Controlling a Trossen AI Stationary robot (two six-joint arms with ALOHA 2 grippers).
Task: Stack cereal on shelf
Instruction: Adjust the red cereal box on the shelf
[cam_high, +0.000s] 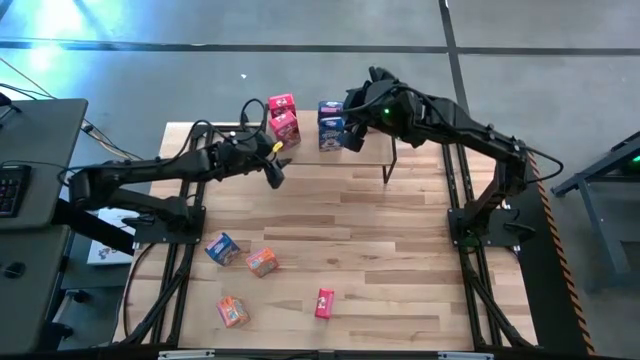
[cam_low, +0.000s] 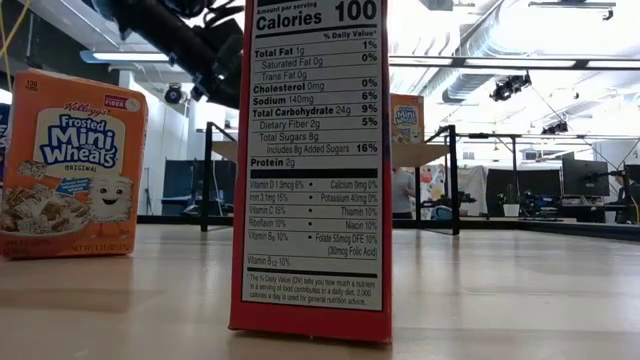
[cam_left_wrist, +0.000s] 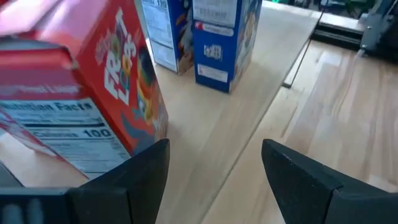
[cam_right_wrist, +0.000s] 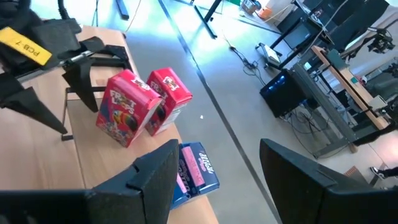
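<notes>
Cereal box (cam_low: 72, 165) reads "Frosted Mini Wheats"; left hand (cam_left_wrist: 214, 180) and right hand (cam_right_wrist: 214, 180) both gape, holding nothing

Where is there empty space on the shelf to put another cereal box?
The shelf is bare to the right of the two blue boxes. Its left end is crowded: two red boxes stand close beside the blue pair, with both arms' jaws hovering there.
</notes>
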